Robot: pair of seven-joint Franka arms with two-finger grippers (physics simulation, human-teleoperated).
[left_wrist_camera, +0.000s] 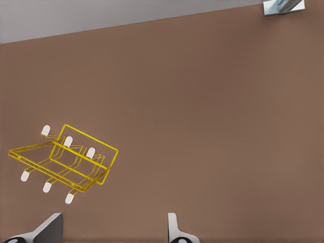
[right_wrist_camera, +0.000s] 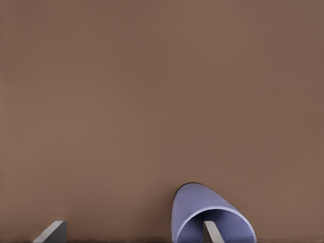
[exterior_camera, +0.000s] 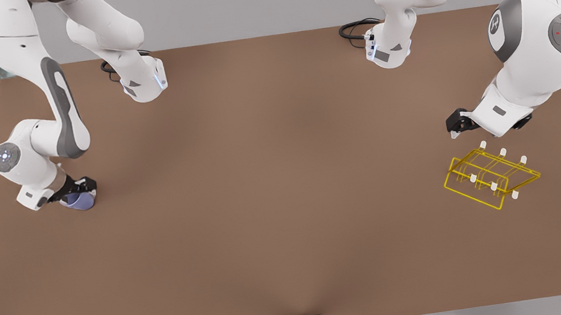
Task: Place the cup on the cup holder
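1. We see the cup (exterior_camera: 81,201) on the brown surface (exterior_camera: 274,191) at the front view's left, lying tilted with its open mouth toward the right wrist camera (right_wrist_camera: 210,215).
2. Our right claw (exterior_camera: 80,192) is down at the cup with its fingers spread: one fingertip (right_wrist_camera: 212,231) reaches inside the cup's mouth, the other (right_wrist_camera: 51,232) stands apart outside it, so the claw is open rather than clamped.
3. The cup holder (exterior_camera: 492,177) sits on the surface at the front view's right, well apart from the cup, its white-tipped pegs in two rows.
4. Our left claw (exterior_camera: 456,126) hovers just beside the cup holder (left_wrist_camera: 66,162), and its fingers (left_wrist_camera: 174,230) are parted, holding nothing.
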